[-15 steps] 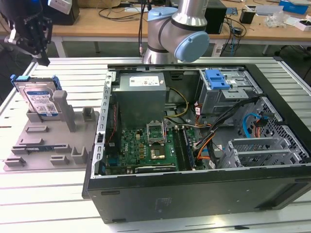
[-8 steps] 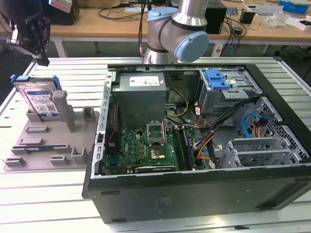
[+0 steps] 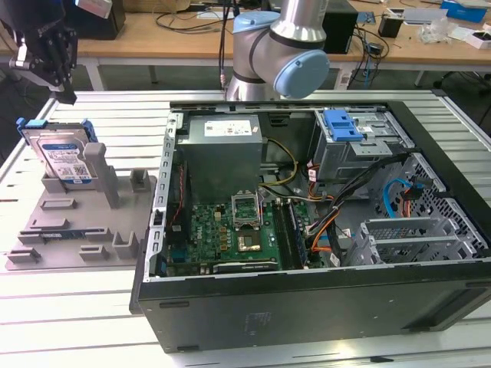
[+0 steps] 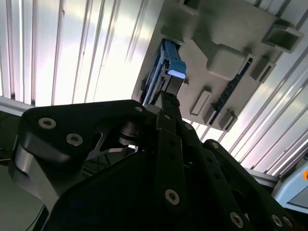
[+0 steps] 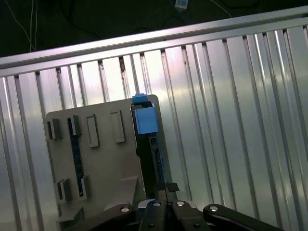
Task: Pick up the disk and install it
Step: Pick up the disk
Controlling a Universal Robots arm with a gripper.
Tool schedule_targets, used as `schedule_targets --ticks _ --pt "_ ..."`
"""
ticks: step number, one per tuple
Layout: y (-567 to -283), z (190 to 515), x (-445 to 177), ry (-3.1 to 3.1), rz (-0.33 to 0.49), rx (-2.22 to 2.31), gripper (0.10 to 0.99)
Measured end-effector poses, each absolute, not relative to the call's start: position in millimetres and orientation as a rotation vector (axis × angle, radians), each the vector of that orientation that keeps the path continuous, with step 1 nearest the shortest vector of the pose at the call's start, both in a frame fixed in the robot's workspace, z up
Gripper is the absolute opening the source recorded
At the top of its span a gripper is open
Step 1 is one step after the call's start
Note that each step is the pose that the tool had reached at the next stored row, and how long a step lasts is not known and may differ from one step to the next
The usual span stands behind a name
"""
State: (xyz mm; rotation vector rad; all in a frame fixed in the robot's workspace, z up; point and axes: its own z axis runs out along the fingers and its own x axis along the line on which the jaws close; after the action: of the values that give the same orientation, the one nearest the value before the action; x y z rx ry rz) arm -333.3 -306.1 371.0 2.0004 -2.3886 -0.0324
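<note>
**Gripper** (image 3: 69,96): black, two-fingered. It hangs above the far corner of the worktop (image 3: 77,307) on the exterior view's left. Fingers are pressed together at the tips with nothing between them, as seen in both wrist views (image 4: 168,98) (image 5: 166,186). It points down towards the disk, close over it but clear of its upper edge.

**Disk** (image 3: 65,157): silver drive with a white-and-blue label and a blue bracket around its edges. It stands upright on edge in a slot at the far end of the fixture, label facing the near edge of the worktop. It appears edge-on in both wrist views (image 4: 161,79) (image 5: 149,159), with the blue bracket end uppermost.

**Fixture** (image 3: 84,230): grey moulded holder with several slots and posts. It lies flat on the worktop along the edge at the exterior view's left (image 4: 226,29) (image 5: 101,163). A tall grey post rises just beside the disk.

**Worktop**: ribbed aluminium slats, carrying the fixture and the case.

**Computer case** (image 3: 307,307): black tower laid on its side, panel off. It takes up the middle of the worktop and the exterior view's right, just beside the fixture.
- Grey power-supply box (image 3: 222,149), far side.
- Green motherboard (image 3: 230,230), near side.
- Metal drive cage with a blue plastic part (image 3: 341,124), far corner on the exterior view's right.

**Arm base** (image 3: 268,46): grey and pale blue, at the far edge behind the case.
</note>
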Motion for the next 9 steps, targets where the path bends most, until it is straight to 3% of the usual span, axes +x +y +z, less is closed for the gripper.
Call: schedule_targets --ticks 3,9 --pt "-301.3 370.0 -337.5 -2.383 0.013 1.997 0.106" --pt "-300.7 365.7 -342.8 -2.373 0.028 2.023 0.106"
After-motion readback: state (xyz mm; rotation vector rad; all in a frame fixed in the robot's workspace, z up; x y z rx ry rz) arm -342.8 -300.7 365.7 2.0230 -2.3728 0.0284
